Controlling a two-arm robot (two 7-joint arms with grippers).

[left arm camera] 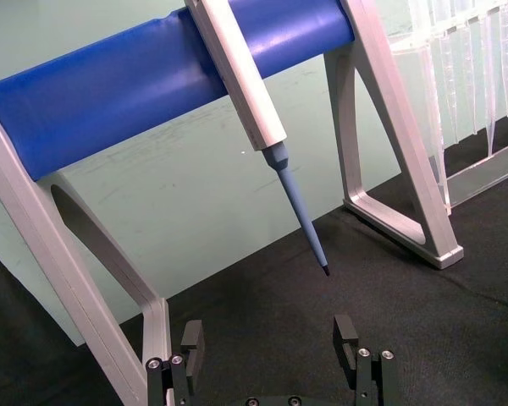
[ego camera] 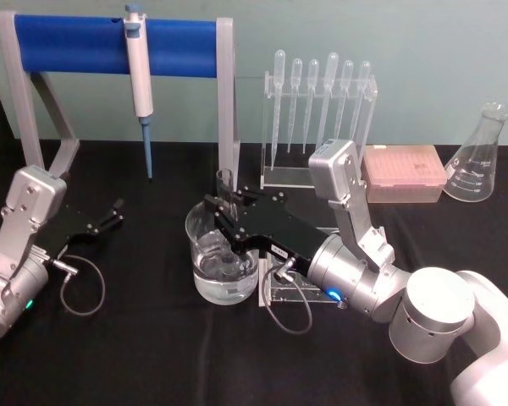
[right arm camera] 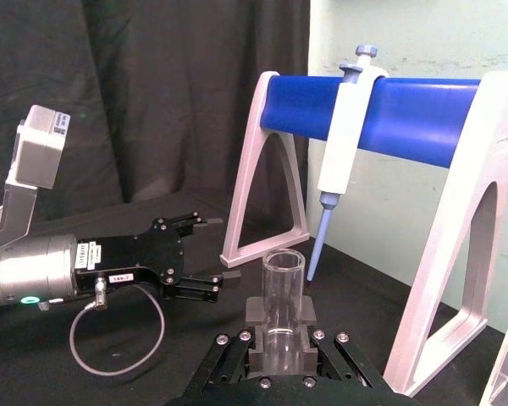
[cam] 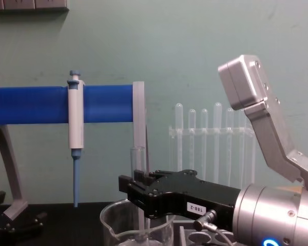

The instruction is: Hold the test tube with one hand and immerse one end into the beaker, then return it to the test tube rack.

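Observation:
My right gripper (ego camera: 224, 211) is shut on the test tube (ego camera: 225, 182), a clear glass tube held upright with its open rim on top. The tube reaches down into the beaker (ego camera: 205, 279), a wide glass beaker holding clear liquid at the table's middle. In the right wrist view the test tube (right arm camera: 284, 288) stands clamped between the right gripper's (right arm camera: 281, 338) black fingers. The chest view shows the test tube (cam: 137, 159) rising above the right gripper (cam: 136, 192) and the beaker (cam: 113, 225) below. My left gripper (ego camera: 112, 213) rests open at the left, away from both, and its own wrist view shows the left gripper (left arm camera: 269, 338) open.
A blue-bar stand (ego camera: 76, 46) holds a hanging pipettor (ego camera: 139, 76) behind the beaker. At the back right stand a clear rack of plastic pipettes (ego camera: 320, 101), a pink tip box (ego camera: 404, 173) and a conical flask (ego camera: 478, 156). A clear tube holder (ego camera: 279, 292) sits under my right arm.

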